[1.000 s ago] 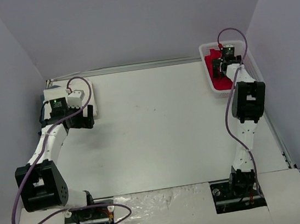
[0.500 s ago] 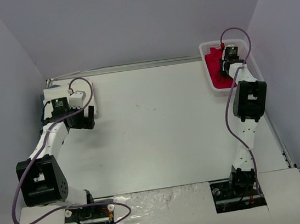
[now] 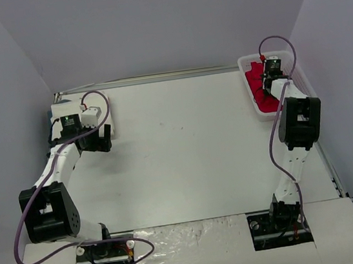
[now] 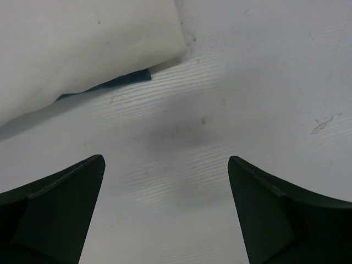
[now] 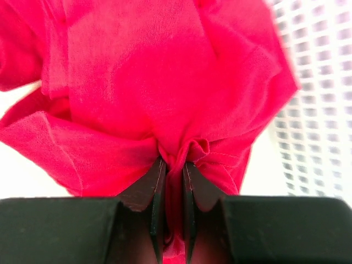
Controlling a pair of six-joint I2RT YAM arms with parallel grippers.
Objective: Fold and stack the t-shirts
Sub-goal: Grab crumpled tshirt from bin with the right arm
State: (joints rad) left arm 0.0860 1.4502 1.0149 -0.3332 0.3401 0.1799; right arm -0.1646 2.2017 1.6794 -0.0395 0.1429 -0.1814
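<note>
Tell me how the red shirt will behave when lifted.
Likely floppy: the red shirt bunches into folds where the right gripper pinches it, so it should drape. Thin cloth, probably light. Loose parts may drag on the basket mesh.

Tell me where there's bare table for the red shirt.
The table is bare across its middle, between the white shirt at far left and the basket at far right. Crowded: the basket corner, where the right gripper pinches the red shirt, and the corner by the left gripper.
</note>
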